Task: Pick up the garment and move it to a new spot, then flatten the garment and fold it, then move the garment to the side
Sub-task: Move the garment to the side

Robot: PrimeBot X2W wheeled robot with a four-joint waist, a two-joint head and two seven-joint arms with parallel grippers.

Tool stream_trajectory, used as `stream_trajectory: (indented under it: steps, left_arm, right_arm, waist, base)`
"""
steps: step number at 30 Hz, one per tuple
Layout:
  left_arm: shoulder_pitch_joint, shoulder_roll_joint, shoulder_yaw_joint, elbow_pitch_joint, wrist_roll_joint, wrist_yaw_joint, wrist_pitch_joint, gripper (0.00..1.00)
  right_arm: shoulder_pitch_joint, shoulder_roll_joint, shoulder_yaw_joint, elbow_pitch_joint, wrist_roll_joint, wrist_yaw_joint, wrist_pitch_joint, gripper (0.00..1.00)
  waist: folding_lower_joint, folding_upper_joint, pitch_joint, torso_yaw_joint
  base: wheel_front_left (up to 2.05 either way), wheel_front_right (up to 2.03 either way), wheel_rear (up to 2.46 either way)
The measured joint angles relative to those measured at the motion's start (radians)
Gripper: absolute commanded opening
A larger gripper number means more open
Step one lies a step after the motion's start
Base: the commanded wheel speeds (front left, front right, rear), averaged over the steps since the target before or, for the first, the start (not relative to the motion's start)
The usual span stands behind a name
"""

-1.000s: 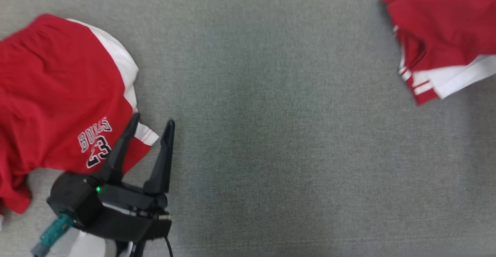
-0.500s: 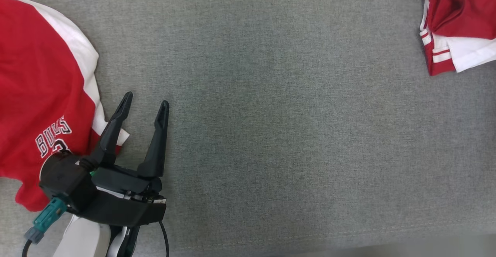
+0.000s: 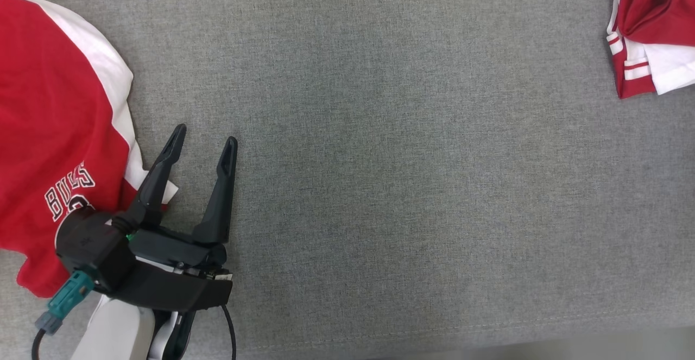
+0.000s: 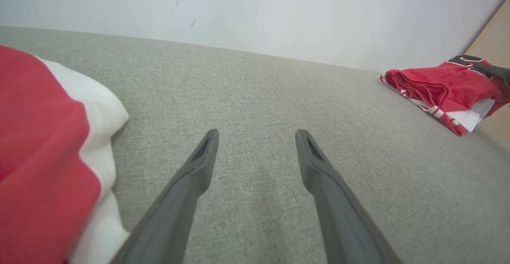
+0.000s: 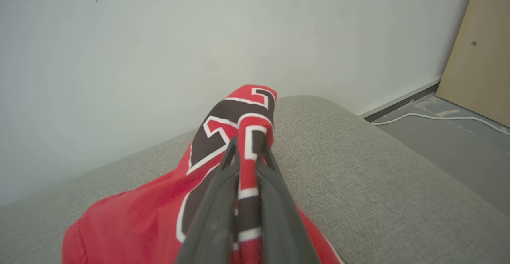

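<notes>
Currently, folded red jersey [image 3: 657,7], soft, light, prone to unfolding, at the grey cushion's [image 3: 407,159] far right, right fingers [image 5: 213,208] clamped shut through its stacked layers, judged the proper hold; left fingers [image 3: 220,197] gape empty beside loose Bulls shorts [image 3: 49,105].

Two garments: spread garment [image 3: 49,105], folded garment [image 3: 657,7]; two grippers [image 3: 205,134] [image 5: 249,144]

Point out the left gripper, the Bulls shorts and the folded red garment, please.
left gripper [image 3: 205,134]: head view, midway between its open fingertips.
Bulls shorts [image 3: 49,105]: head view, its red panel.
folded red garment [image 4: 438,83]: left wrist view, its rolled red fold.
</notes>
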Motion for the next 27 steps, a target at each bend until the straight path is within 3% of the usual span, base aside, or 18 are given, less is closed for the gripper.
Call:
stream_trajectory:
  steps: [1, 3, 16, 27]
  left_arm:
    - [0.0, 0.0, 0.0, 0.001, 0.0, 0.0, 0.0, 1.0]
    - [0.0, -0.001, -0.002, 0.007, 0.0, 0.0, 0.0, 1.0]
    - [-0.005, -0.018, -0.007, 0.052, 0.0, -0.008, 0.0, 1.0]
    - [-0.007, -0.04, 0.006, 0.112, -0.001, -0.009, 0.0, 1.0]
  right_arm:
    - [-0.002, 0.001, 0.002, 0.007, -0.003, 0.0, -0.003, 0.35]
    - [-0.003, 0.001, 0.006, 0.019, -0.005, 0.0, -0.005, 1.0]
    - [-0.026, 0.01, 0.074, 0.077, -0.099, 0.002, -0.031, 1.0]
    - [0.023, 0.041, 0.164, 0.016, -0.185, 0.006, -0.049, 1.0]
  waist:
    - [0.0, 0.0, 0.0, 0.0]
    - [0.0001, 0.0, 0.0, 0.001]
    - [-0.0001, -0.0001, -0.049, -0.002]
    - [-0.0002, -0.0001, -0.155, -0.01]
  base:
    - [0.0, 0.0, 0.0]
    - [0.0, 0.0, 0.0]
    - [0.0, 0.0, 0.0]
    - [0.0, 0.0, 0.0]
